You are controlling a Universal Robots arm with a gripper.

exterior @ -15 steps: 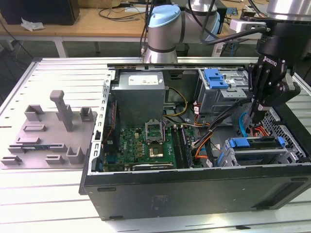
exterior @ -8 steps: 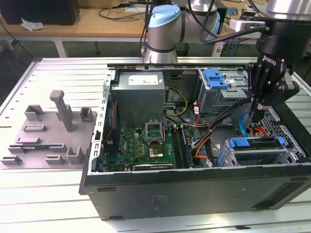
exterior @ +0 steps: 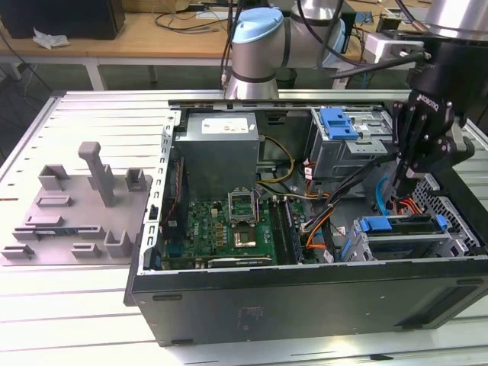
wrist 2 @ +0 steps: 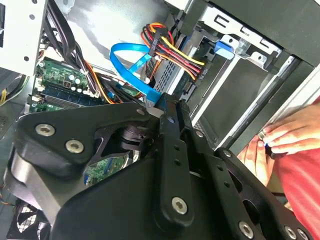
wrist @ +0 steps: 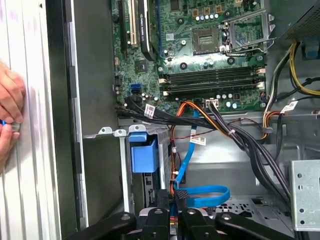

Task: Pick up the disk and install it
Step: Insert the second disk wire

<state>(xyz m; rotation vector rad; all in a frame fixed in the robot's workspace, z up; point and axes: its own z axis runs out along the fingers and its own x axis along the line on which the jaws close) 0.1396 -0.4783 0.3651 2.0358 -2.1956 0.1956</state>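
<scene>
The disk (exterior: pixel 402 226) lies in the lower drive cage at the exterior view's right end of the open computer case, its blue carrier bracket (exterior: pixel 383 223) facing the motherboard. In the first wrist view the bracket's blue tab (wrist: pixel 144 152) shows in the cage mouth. In the second wrist view the disk's silver side (wrist 2: pixel 172 75) carries a red-yellow-black power plug. My black gripper (exterior: pixel 404 179) hangs just above the cage with its fingers closed on something thin, most likely a cable plug. Its tips (wrist 2: pixel 172 107) (wrist: pixel 172 197) sit close to a looped blue data cable (wrist: pixel 205 192).
A grey power supply (exterior: pixel 219 149) and green motherboard (exterior: pixel 229 225) occupy the case. An upper cage with a light-blue latch (exterior: pixel 339 122) stands behind the gripper. Cable bundles (exterior: pixel 328 206) cross the middle. A person's hand (wrist 2: pixel 287 135) rests at the case's outer wall. Grey fixtures (exterior: pixel 76 206) sit outside.
</scene>
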